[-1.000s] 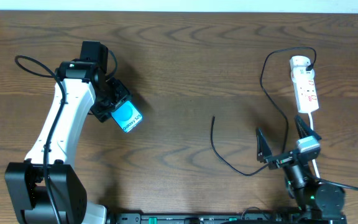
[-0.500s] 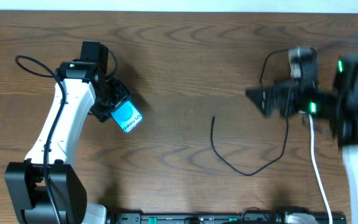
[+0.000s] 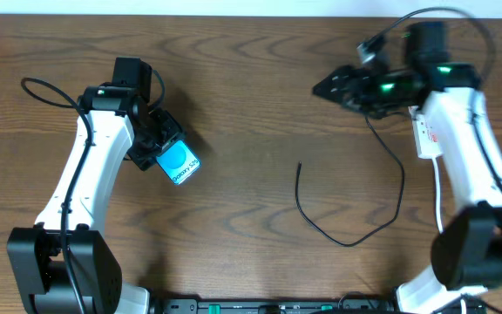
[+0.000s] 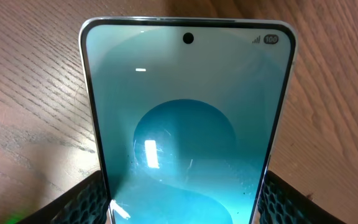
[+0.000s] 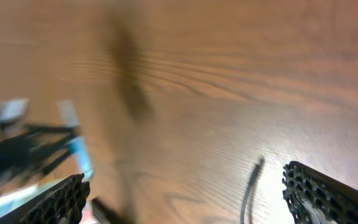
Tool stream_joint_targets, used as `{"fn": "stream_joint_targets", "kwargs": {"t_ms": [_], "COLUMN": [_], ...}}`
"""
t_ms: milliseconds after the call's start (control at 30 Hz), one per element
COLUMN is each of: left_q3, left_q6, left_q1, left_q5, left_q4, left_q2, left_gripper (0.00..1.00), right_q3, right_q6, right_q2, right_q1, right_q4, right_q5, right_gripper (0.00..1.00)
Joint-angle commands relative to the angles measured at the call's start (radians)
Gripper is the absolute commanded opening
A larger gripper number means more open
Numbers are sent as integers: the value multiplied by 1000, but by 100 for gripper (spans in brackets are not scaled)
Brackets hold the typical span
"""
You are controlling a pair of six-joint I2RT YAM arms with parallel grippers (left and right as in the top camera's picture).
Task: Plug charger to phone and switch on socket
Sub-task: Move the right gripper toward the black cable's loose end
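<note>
Phone [image 3: 181, 166] sits clamped in the left gripper [image 3: 162, 155] at the table's left, presumably steadied to take the charger [image 3: 349, 242], whose free tip lies mid-table; the right gripper [image 3: 331, 87] hangs wide and empty, apart from it. Only the left wrist view shows the pads [image 4: 79, 204] pinching the phone's edges; only the overhead shows the socket [image 3: 426, 138].

Dark brown wood-grain surface [image 3: 251, 113], spans almost the whole overhead view. Ends at a thin pale strip [image 3: 190, 5] along the top edge. Looks evenly lit, with soft shadows.
</note>
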Motion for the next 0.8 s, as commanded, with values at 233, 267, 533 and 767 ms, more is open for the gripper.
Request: {"fn": "stream_joint_targets", "kwargs": {"t_ms": [233,267,533,767], "left_q3": [3,3,3,3], "left_q6": [16,16,17,17], "left_q1": [-3,-3,-3,-3], "left_q5": [-13,-13,-13,-13], "left_q4": [-2,-4,-16,-19], "left_q2": [-2,-2,-2,-2], "left_gripper": [7,7,7,7], "right_q3": [18,18,14,12], "right_q6": [502,544,605,564], "right_q2": [67,72,140,209], "right_q1": [309,339,399,399], "right_q4": [-76,-89,-114,-123], "right_q5": [772,826,871,750], "right_gripper": [93,93,92,91]}}
